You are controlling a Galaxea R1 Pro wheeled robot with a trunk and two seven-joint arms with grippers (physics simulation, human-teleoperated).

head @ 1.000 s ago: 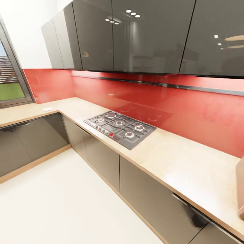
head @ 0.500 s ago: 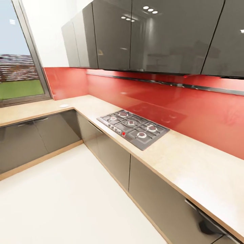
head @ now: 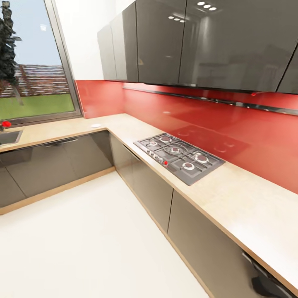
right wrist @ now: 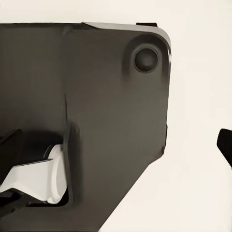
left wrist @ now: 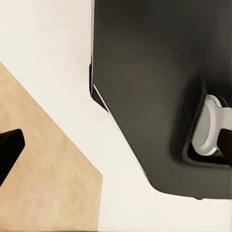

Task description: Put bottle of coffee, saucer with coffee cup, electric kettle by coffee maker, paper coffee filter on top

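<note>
One L-shaped light wood-grain kitchen countertop (head: 231, 194), one five-burner steel hob (head: 180, 156) set in it, one small white saucer (head: 95, 125) near its corner, glossy grey cabinets (head: 174, 41) above, finger spacing of both grippers cannot be told.

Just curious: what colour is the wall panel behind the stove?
Glossy red backsplash, clearest in the head view.

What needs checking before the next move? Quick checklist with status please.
1. Kitchen countertop in the head view: ok, the L-shaped worktop runs along the red backsplash.
2. Saucer located: cannot tell; a small white round item lies near the counter's corner, too small to identify.
3. Coffee maker, kettle, coffee bottle, filter, cup located: not ok, none picked out in the head view.
4. Obstacles on the counter: ok to note, the gas hob sits mid-run and a sink lies under the window.
5. Floor ahead free for driving: ok.
6. Gripper state: cannot tell from the wrist views.
</note>
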